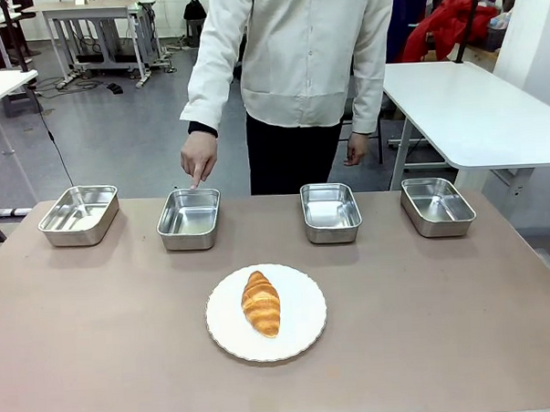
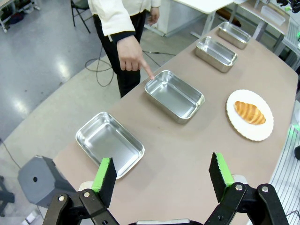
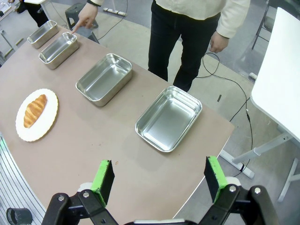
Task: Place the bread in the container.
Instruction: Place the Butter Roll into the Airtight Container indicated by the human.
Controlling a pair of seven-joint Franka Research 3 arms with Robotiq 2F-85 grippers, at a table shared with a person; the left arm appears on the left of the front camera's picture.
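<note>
Across the counter (image 1: 463,325) four identical steel pans (image 1: 330,211) stand in a row, so the bread (image 1: 260,302) could land in the wrong one unless the move follows the person's hand (image 1: 199,159), which points at the container (image 1: 189,219), second from the robot's left. Both the left tool (image 2: 161,161) and the right tool (image 3: 158,164) hang with jaws spread wide, holding nothing; too hard a squeeze would likely crush the pastry. It lies on a white plate (image 1: 302,307) near the counter's middle, on the robot's side of the pans: golden-brown, ridged, tapered at both ends, much smaller than the plate
</note>
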